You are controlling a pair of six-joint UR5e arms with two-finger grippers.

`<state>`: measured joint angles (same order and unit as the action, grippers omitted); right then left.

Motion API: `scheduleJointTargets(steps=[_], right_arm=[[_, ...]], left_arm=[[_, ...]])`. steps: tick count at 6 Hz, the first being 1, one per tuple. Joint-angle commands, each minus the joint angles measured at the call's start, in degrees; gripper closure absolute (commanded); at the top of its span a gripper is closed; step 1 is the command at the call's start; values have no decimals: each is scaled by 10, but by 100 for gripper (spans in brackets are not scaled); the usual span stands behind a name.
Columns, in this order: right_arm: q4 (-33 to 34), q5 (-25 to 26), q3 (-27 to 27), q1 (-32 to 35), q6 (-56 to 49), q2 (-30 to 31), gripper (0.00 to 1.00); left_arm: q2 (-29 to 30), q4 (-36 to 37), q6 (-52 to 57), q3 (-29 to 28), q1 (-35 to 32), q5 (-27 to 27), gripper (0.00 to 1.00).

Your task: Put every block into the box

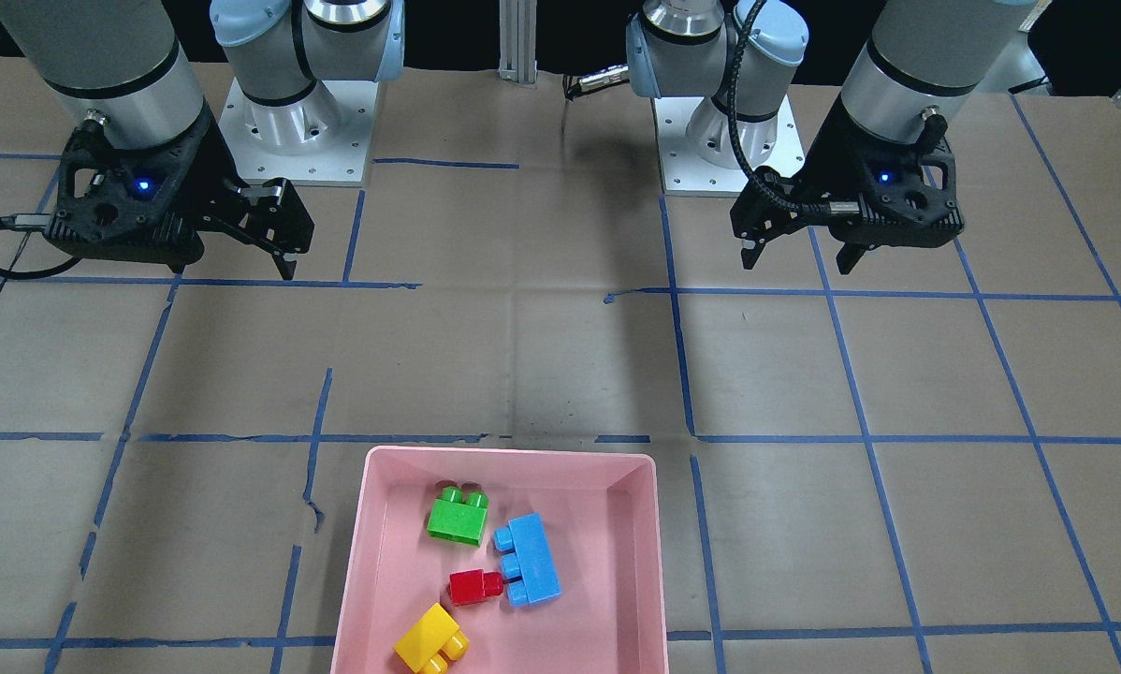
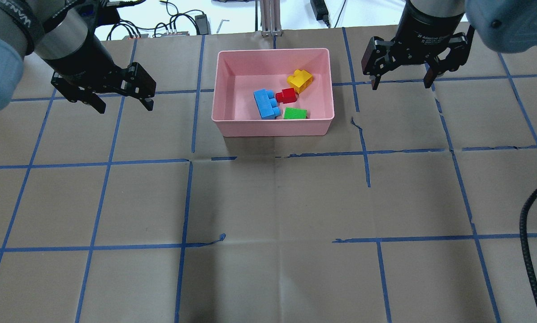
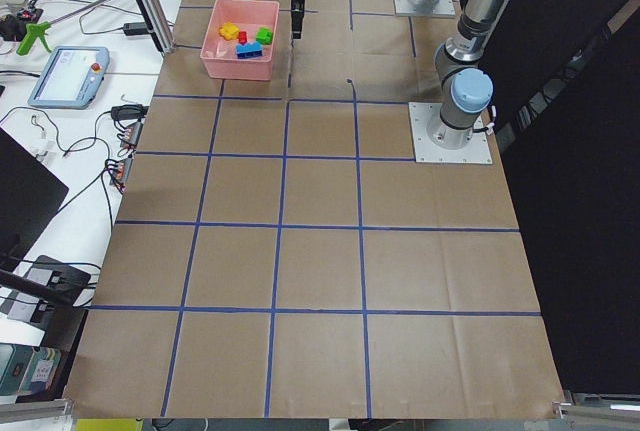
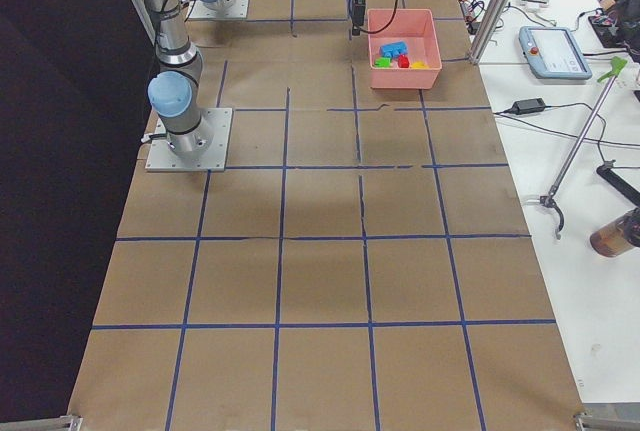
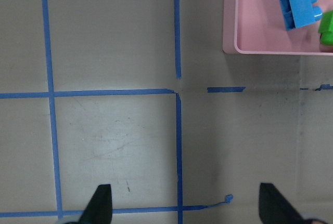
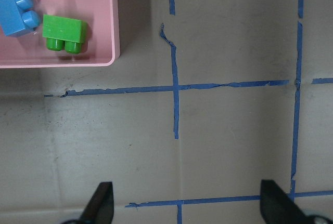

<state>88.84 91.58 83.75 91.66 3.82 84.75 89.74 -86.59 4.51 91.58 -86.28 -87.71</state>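
While the blocks (image 2: pixel 265 103) lie in the box (image 2: pixel 270 128), left tool (image 2: pixel 126 108) and right tool (image 2: pixel 400 85) flank it, released.

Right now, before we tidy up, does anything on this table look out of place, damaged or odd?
Nothing is misplaced: the green block, red block, light blue block and yellow block all lie inside the pink box. Only the blue tape on the table is torn and crooked in several places.
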Motion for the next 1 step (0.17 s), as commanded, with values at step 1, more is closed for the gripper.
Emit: scheduleJointTargets(steps=[1], right_arm=[[-1,0,0,2,0,1,0]], left_arm=[[3,0,2,0,1,1,1]])
